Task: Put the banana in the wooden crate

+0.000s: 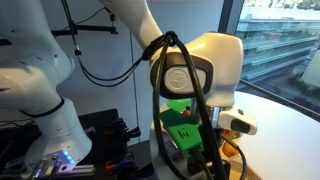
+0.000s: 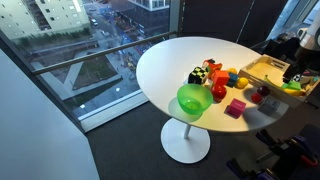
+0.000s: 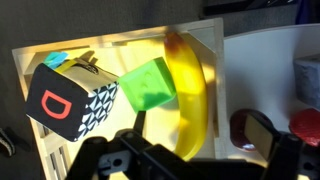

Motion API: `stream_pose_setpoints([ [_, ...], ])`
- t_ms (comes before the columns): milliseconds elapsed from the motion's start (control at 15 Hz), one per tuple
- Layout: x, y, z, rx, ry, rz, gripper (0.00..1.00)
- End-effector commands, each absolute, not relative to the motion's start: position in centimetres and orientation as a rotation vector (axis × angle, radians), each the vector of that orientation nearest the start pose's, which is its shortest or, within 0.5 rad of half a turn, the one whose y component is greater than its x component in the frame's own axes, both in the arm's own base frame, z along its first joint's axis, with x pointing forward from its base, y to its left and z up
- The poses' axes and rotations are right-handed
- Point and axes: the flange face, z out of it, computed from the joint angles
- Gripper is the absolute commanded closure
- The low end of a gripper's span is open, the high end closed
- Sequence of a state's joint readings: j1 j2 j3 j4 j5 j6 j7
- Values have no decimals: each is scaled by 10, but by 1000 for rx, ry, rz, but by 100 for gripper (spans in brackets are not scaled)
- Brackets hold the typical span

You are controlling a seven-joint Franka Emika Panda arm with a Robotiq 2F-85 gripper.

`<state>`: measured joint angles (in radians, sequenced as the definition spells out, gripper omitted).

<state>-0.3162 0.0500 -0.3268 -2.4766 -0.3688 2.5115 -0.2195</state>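
Note:
In the wrist view the yellow banana [image 3: 186, 90] lies inside the pale wooden crate [image 3: 214, 80], along its right wall. It sits next to a green block [image 3: 148, 85] and a black cube with a red letter [image 3: 62, 100]. My gripper [image 3: 190, 160] hangs just above the crate with its dark fingers spread wide. The banana's near end lies between them and nothing touches it. In an exterior view the gripper [image 2: 298, 76] is over the crate [image 2: 262, 70] at the table's right edge. Another exterior view shows the gripper [image 1: 205, 135] up close; the banana is hidden there.
A green bowl [image 2: 193, 100] stands at the front of the round white table [image 2: 165, 60]. Several toys lie between bowl and crate, among them a pink block [image 2: 236, 107] and round yellow fruits [image 2: 240, 80]. A dark red toy [image 3: 255, 128] sits just outside the crate wall.

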Motion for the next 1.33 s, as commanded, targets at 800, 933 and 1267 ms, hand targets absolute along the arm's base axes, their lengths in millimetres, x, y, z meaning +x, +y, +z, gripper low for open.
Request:
stream_pose_setpoints([
  [800,415,-169,338,-3143,-144,248,0],
  [933,413,-159,348,-3131,-172,279,0],
  [1267,403,-138,383,-3127,-206,337,0],
])
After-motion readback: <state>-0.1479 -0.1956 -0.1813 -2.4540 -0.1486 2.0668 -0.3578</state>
